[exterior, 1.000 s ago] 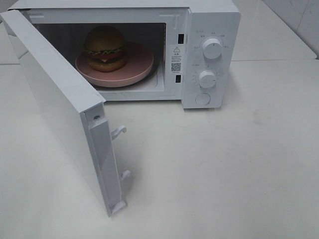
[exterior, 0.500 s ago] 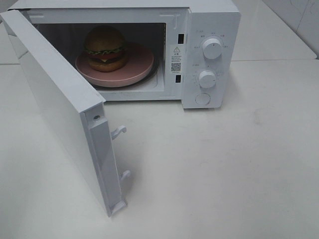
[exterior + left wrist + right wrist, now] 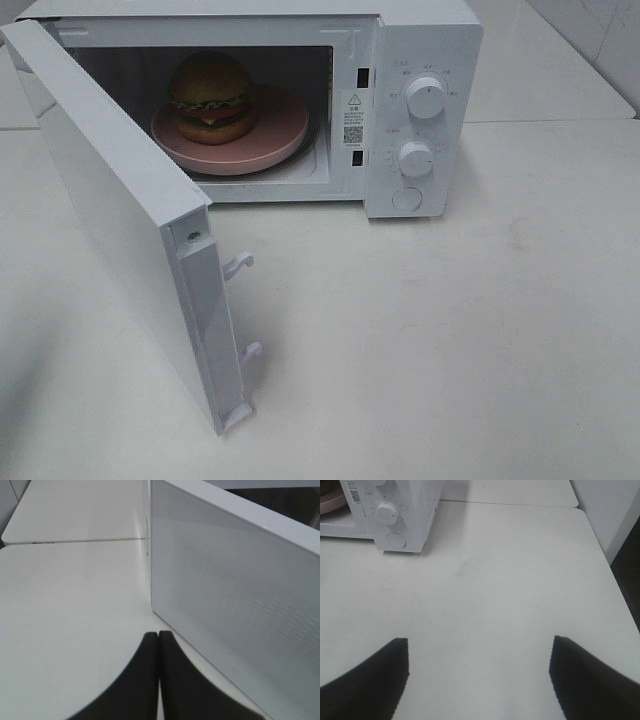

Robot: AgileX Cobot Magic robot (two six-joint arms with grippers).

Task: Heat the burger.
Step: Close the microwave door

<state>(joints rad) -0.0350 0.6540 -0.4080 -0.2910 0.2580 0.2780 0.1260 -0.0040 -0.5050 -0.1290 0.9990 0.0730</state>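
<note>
- The left jaws are pressed flat together with nothing between them; they show as two dark blades over the bare desk [image 3: 450, 340], just beside the outer face of the door [image 3: 110, 220].
- The right jaws stand wide apart and empty, two dark wedges above bare desk near its right edge, well in front of the control panel [image 3: 460, 150].
- One burger [image 3: 210, 97] sits inside the open microwave [image 3: 200, 8], on the left part of the plate [image 3: 280, 135]. It has a domed matte golden-brown bun, frilly green lettuce, a red layer and a dark patty.
- There is one plate: round, smooth, pink and shallow-rimmed, filling most of the cavity floor.
- The one microwave is boxy, white and glossy. It stands toward the desk's far edge, with its door hinged on the left and swung out toward the near edge.
- In the left wrist view the door's outer pane shows a fine dotted mesh.
- Two white hooked latches [image 3: 238, 264] [image 3: 250, 351] jut from the door's free edge.
- The panel carries two round ribbed knobs [image 3: 427, 98] [image 3: 415, 158], one flat round button [image 3: 407, 198] and one printed label [image 3: 354, 118] beside the cavity.
- The desk is smooth and off-white, faintly scuffed, with a thin seam across it; pale tiles [image 3: 600, 40] show past the far right corner.
</note>
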